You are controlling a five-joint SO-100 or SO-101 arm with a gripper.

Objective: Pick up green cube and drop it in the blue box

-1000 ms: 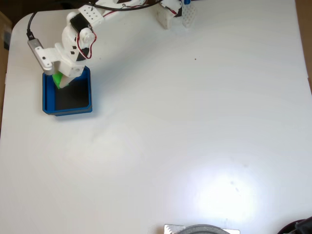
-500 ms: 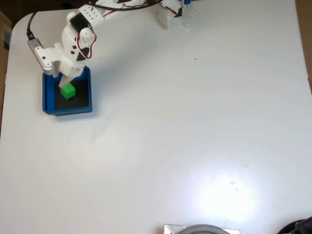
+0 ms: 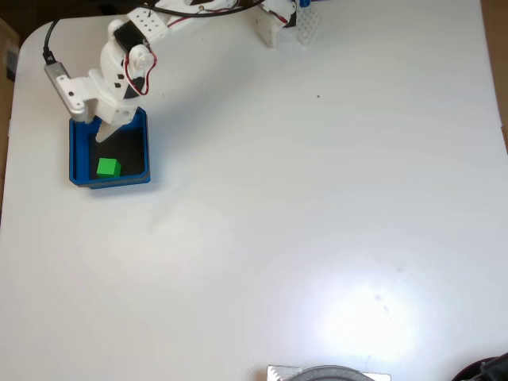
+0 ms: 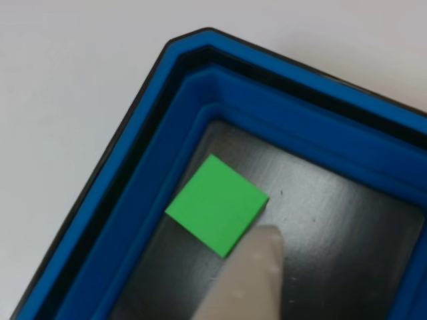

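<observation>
The green cube (image 3: 108, 167) lies flat on the dark floor of the blue box (image 3: 111, 182), near its lower left corner in the fixed view. My white gripper (image 3: 100, 132) hangs over the box's upper part, open, holding nothing and apart from the cube. In the other view the cube (image 4: 217, 205) rests against the inner edge of the blue box's wall (image 4: 137, 217). One pale fingertip (image 4: 257, 273) reaches in from the bottom edge, in front of the cube's near corner.
The box sits near the left edge of the white table (image 3: 302, 214). The arm's base and a white mount (image 3: 274, 24) stand at the top edge. A grey round object (image 3: 329, 373) shows at the bottom edge.
The cube left the jaws: one second ago it was held at the box's top, then it fell and now rests lower on the box floor. The arm barely moved.
</observation>
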